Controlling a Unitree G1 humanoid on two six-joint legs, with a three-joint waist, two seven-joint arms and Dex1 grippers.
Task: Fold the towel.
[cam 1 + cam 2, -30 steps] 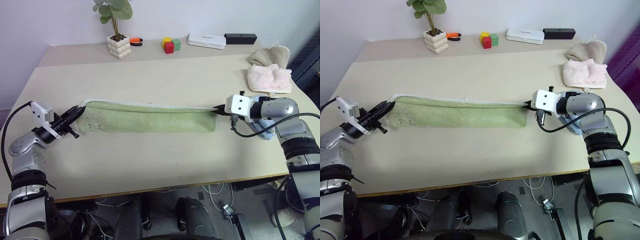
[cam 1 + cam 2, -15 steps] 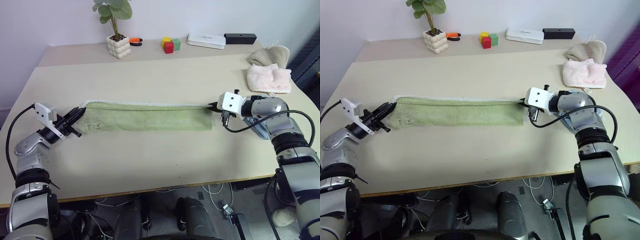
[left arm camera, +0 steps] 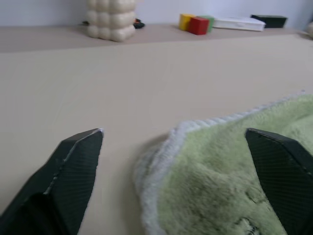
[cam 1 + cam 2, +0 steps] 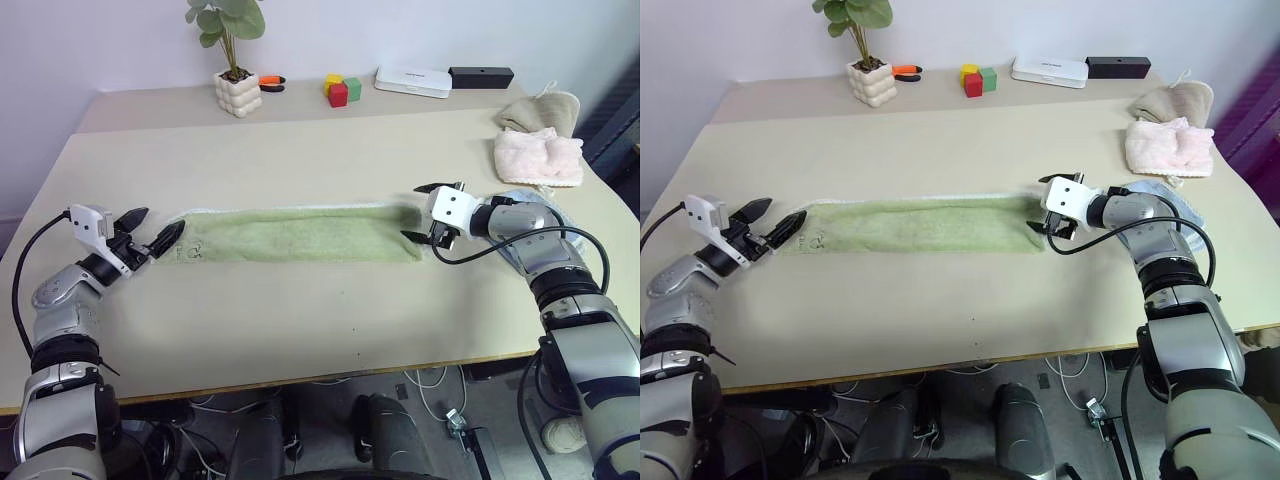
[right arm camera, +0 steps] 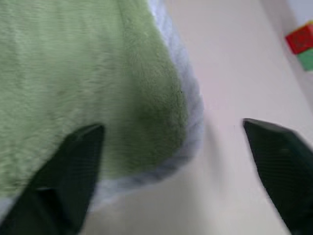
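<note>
The light green towel (image 4: 295, 235) lies flat on the table as a long narrow strip, with its white edging along the far side. At its left end my left gripper (image 4: 152, 225) is open, one finger on each side of the end, and nothing is held. In the left wrist view the towel's corner (image 3: 230, 166) rests between the spread fingers (image 3: 78, 147). My right gripper (image 4: 414, 212) is open at the right end, its fingertips straddling the short edge. The right wrist view shows the towel's corner (image 5: 88, 63) on the table between the fingers (image 5: 73, 152).
A pink fluffy cloth (image 4: 540, 155) and a beige cloth (image 4: 540, 108) sit at the back right, and a light blue cloth (image 4: 1160, 195) lies under my right forearm. Along the far edge stand a potted plant (image 4: 238, 92), coloured blocks (image 4: 340, 90), a white box (image 4: 413, 81) and a black box (image 4: 481, 76).
Both grippers have opened and let go of the towel's ends. The edge that was held stretched between them has dropped, and the towel now lies flat.
</note>
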